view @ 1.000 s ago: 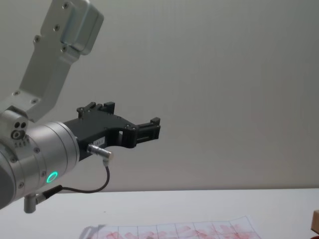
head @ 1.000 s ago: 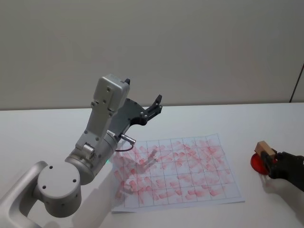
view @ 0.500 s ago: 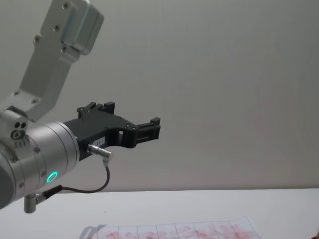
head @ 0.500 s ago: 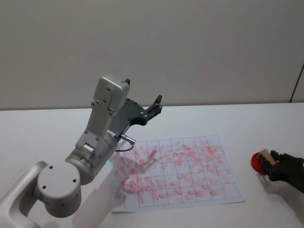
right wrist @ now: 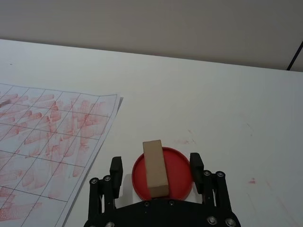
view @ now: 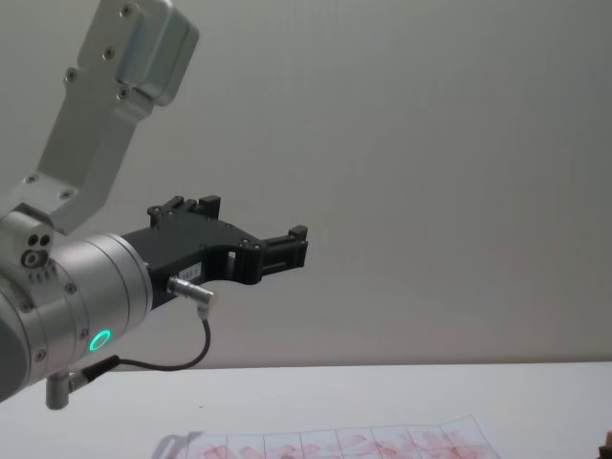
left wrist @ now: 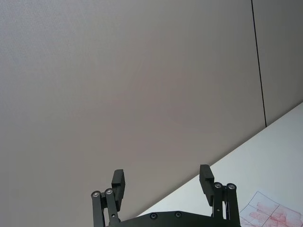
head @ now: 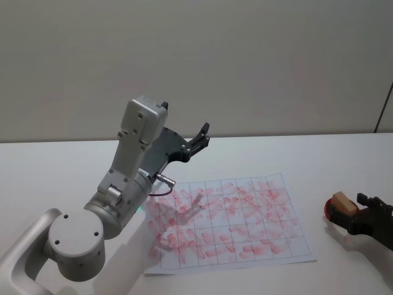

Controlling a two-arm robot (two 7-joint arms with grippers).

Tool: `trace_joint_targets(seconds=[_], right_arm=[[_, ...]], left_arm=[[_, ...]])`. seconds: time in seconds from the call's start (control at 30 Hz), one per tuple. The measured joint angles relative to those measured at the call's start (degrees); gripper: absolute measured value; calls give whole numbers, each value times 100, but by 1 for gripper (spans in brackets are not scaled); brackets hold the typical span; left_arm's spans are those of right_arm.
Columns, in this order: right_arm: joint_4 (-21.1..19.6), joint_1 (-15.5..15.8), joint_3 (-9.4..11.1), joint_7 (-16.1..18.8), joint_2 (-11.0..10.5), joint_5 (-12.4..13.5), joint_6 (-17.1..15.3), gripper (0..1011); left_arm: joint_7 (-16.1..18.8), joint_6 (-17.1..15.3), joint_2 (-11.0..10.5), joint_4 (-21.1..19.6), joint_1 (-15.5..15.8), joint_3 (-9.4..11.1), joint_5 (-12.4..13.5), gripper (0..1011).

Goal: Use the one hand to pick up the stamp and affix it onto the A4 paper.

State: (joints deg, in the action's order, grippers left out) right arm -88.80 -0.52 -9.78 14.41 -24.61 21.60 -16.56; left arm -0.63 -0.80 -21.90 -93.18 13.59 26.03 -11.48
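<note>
Stamp [right wrist: 155, 168] stands on the red ink pad [right wrist: 179, 174], centred between my right gripper's [right wrist: 156, 170] open jaws, long axis pointing straight away from my wrist; my left gripper [left wrist: 163, 183] idles open, raised.

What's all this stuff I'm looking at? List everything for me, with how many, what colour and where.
stamp: one, light-brown wood, lying on the red pad, between the right tool's open fingers, which stand clear of it.
ink pad: one, red, round, on the table to the right of the paper.
A4 paper: one sheet, white with a drawn grid and many red stamp marks, flat on the table's middle.
table: one, white, with faint red smudges near the pad.
wall: one, plain grey-beige, behind the table.
left tool: one, black on a silver arm, raised above the table's left side, fingers open, holding nothing.
right tool: one, black, low at the table's right edge, around the stamp.
</note>
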Motion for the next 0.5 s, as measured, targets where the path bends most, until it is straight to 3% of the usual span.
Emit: trace_joint_targets(seconds=[0.23,0.5], right_arm=[[4,-3,0,3,0,-4,-5,992],[7,-4,0,3,0,-7,-10,1001]], left_arm=[[0,0,0,0,0,0,0,1001],[0,0,0,0,0,0,0,1001]])
